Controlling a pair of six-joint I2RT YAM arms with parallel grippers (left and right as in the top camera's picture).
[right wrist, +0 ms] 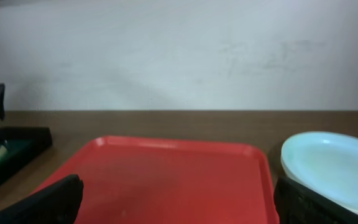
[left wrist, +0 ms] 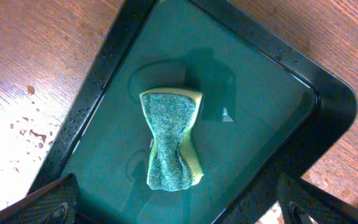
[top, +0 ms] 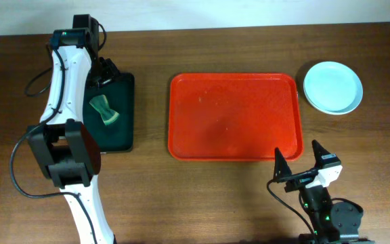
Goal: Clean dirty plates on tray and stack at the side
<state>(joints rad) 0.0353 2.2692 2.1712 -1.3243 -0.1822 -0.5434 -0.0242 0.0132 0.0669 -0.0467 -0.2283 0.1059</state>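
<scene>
Plates (top: 333, 87): pale mint-white, lying as a stack on the wooden table (top: 222, 196), off the tray and just beside the far end of its right short edge. They lie flat, face up. Being round, they have no long axis. The right wrist view shows layered rims, but the count cannot be confirmed. The visible top face looks clean.

Tray (top: 234, 116): orange-red, flat on the table at centre. Its long axis runs left to right in the overhead view, with the short sides toward each arm.

Right gripper (top: 298, 154): near the tray's near right corner, above the table and apart from the tray, facing it. Fingers spread wide, holding nothing.

Black tray (top: 126, 115): left of the orange-red tray and apart from it, with its long axis running near to far. Its floor has a wet sheen.

Sponge (left wrist: 173, 140): lies in the black tray, green scouring face up over a yellow body, pinched at the waist.

Left gripper (left wrist: 179, 210): over the black tray. Fingers (left wrist: 48, 204) spread wide, clear of the sponge.

Water droplets (left wrist: 27, 124): on the table beside the black tray.
</scene>
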